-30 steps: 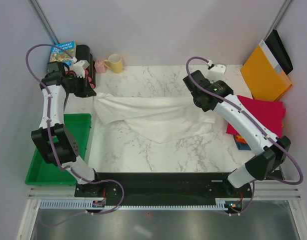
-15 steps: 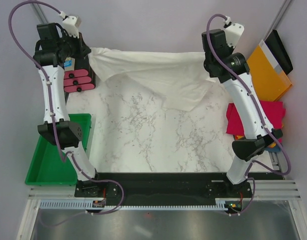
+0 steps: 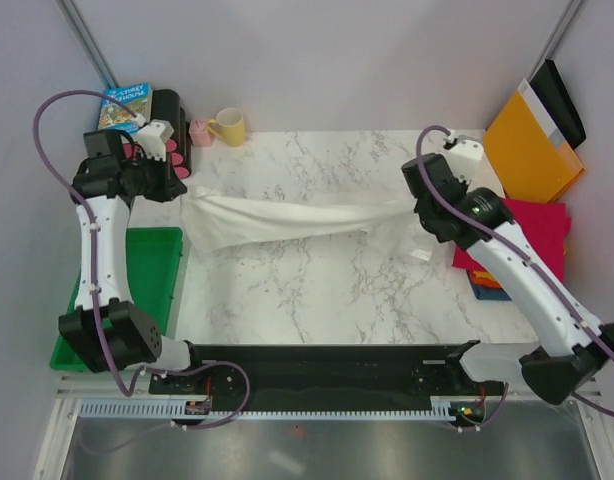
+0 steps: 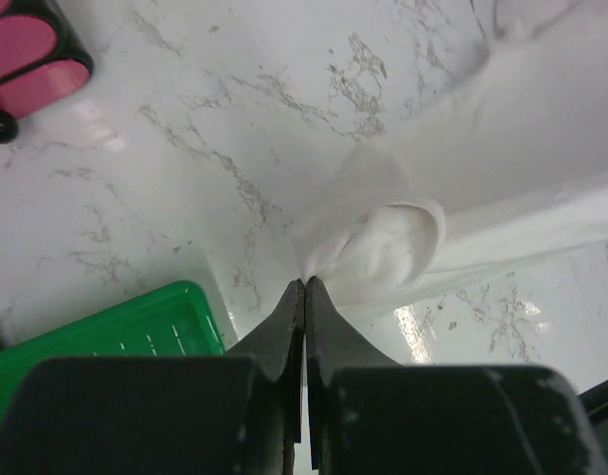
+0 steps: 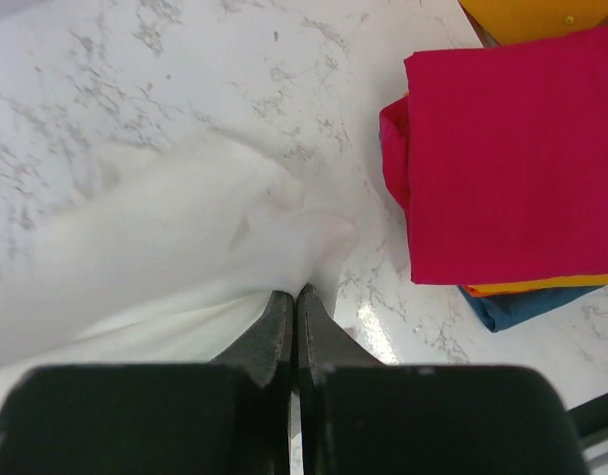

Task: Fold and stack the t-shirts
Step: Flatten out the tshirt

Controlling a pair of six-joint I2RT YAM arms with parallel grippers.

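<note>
Left arm [image 3: 95,240] and right arm [image 3: 522,275] spread high, stretching white t-shirt [image 3: 287,218]

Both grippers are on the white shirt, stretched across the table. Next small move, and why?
Probably lift both ends together, jaws shut, and drape the cloth down flat toward the near side. The left gripper and right gripper each pinch an end, but the white shirt lies between them as a narrow bunched band, likely not flat enough to fold.

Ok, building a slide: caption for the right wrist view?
Right fingers pinch the white shirt beside the stack of folded red, orange and blue shirts.
</note>
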